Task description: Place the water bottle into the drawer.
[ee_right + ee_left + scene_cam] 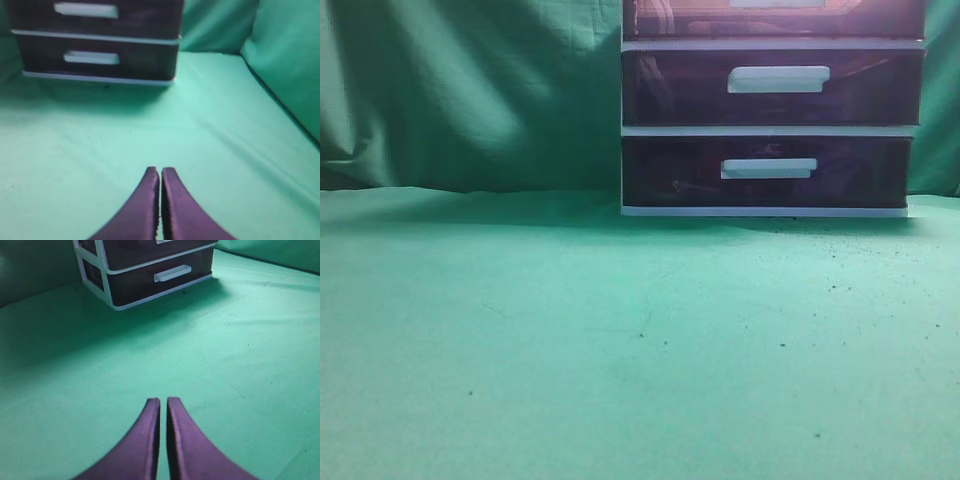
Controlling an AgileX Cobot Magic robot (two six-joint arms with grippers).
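My hands over the green desk [570, 340].
Left hand [163, 405] and right hand [160, 172] pressed together, empty; drawer [775, 18] upper right, shut.

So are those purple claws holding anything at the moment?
No, nothing. The left gripper and the right gripper are both closed with nothing between their fingers, above bare green cloth. No bottle appears in any view.

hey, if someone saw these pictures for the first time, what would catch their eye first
The dark purple drawer unit with white handles stands at the back right of the green cloth, its top drawer cut off by the frame. In each wrist view, a shut purple pincer, left and right, hovers over bare cloth.
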